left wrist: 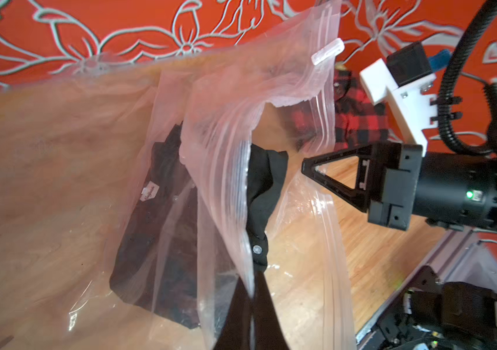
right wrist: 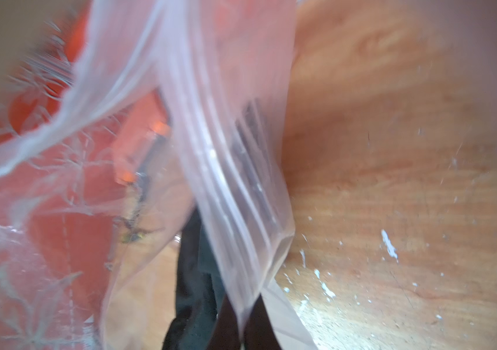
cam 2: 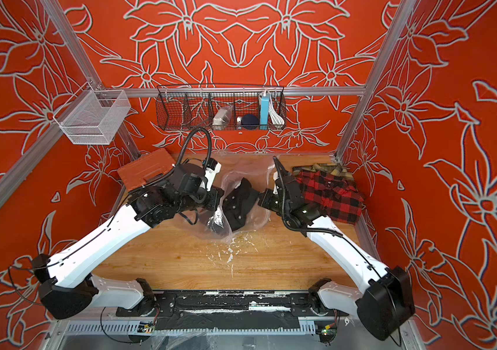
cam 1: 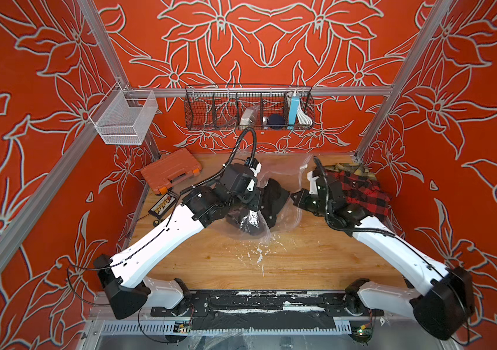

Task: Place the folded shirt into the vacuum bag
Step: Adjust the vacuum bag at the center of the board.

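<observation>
The vacuum bag lies crumpled mid-table, clear and crinkly, its mouth facing the right arm. In the left wrist view the bag shows its zip strip and white slider clip. The folded shirt is black and lies mostly inside the bag, one corner poking out of the mouth. My left gripper is shut on the upper lip of the mouth and holds it raised. My right gripper is shut on the bag's zip strip beside that corner.
A red-black plaid shirt lies at the back right under my right wrist, with an olive patterned garment behind it. An orange tool case and a bit holder sit at the back left. A wire basket hangs on the back rail.
</observation>
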